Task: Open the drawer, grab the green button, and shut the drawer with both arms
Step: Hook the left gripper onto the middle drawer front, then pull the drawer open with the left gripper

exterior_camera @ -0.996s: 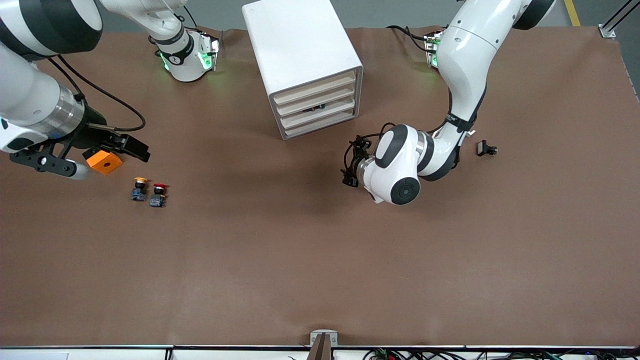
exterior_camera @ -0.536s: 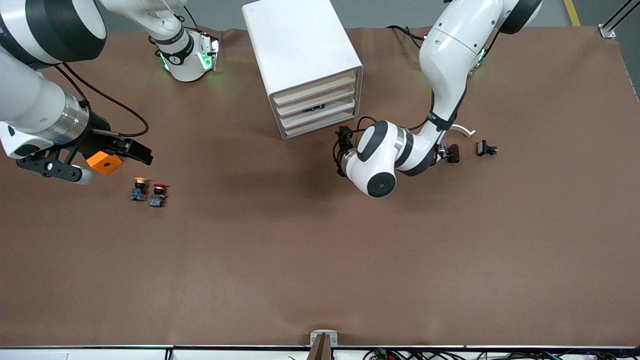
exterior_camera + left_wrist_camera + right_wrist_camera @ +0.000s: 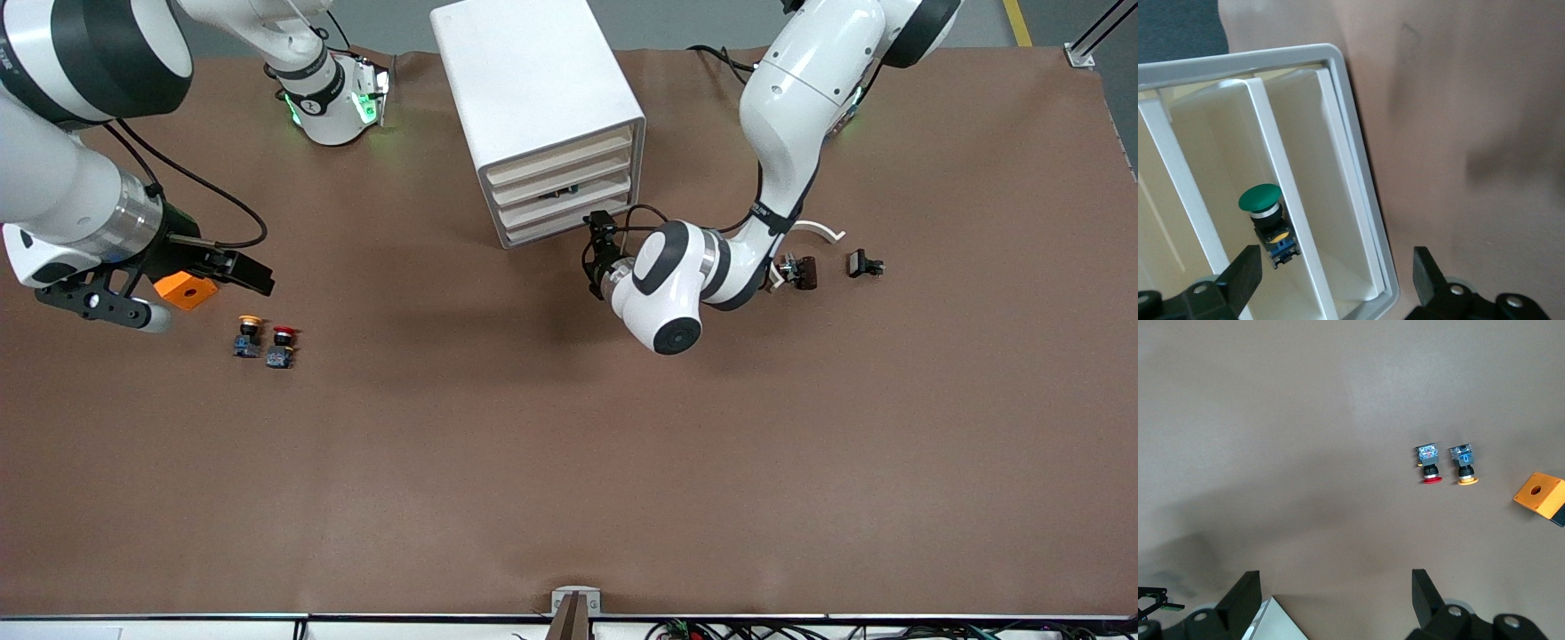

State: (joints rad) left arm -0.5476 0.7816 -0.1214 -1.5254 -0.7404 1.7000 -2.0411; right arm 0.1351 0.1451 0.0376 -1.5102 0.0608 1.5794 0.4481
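The button (image 3: 1261,200), green-capped with a black-and-blue body, sits inside the drawer (image 3: 1238,220), one of four cream-fronted trays in the white cabinet (image 3: 533,98); in the front view only a dark speck of it shows in a slot of the cabinet face. The cabinet stands on the table (image 3: 569,462) near the arms' bases, roughly midway between them. The left gripper (image 3: 1338,277) is positioned directly in front of the drawer fronts, at the corner of the cabinet toward the left arm's end; its fingers (image 3: 1426,273) are spread wide and grip nothing. The right gripper (image 3: 1335,597) hangs over the table toward the right arm's end, jaws likewise spread wide and empty, and this arm waits. Just beside it in the front view lies an orange block (image 3: 185,289) with a round hole. Nearer the front camera than the block stand a yellow-capped button (image 3: 248,335) and a red-capped button (image 3: 281,346), close together. Toward the left arm's end lie a small dark brown part (image 3: 800,271), a small black part (image 3: 862,264) and a curved white strip (image 3: 818,230). The table is covered by a plain brown sheet with faint creases; grey floor shows past its edge by the bases. Green lights glow at the right arm's base (image 3: 333,98). No legible writing is visible.
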